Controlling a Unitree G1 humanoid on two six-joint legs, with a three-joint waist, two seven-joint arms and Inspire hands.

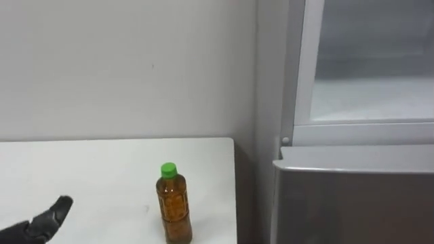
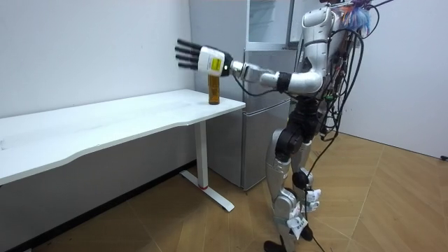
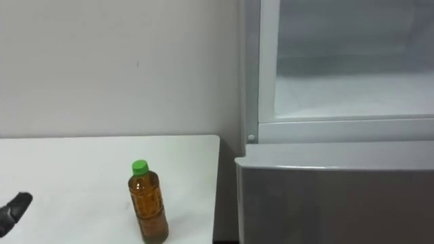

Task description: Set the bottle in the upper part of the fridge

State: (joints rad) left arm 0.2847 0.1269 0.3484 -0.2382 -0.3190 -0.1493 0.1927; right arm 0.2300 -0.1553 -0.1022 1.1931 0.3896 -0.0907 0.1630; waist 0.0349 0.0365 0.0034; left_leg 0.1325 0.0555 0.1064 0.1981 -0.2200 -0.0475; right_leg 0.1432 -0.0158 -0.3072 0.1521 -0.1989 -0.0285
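Both eye views look from the robot's head, close in, forward and slightly down. They take in the right end of the white rectangular tabletop [image 1: 102, 169] against the pale wall [image 1: 135, 61], with the silver-grey three-compartment fridge [image 1: 352, 196] at the right. The room view stands well off, side-on to the whole robot. All three views share the table's end, the amber green-capped plastic bottle [image 1: 173, 207] and the fridge.

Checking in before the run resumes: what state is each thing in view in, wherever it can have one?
bottle: upright on the table, green cap on, not held.
upper fridge: seems open, its inside showing.
lower fridge doors: shut.
left hand: open, fingers straight, left of the bottle and apart from it.
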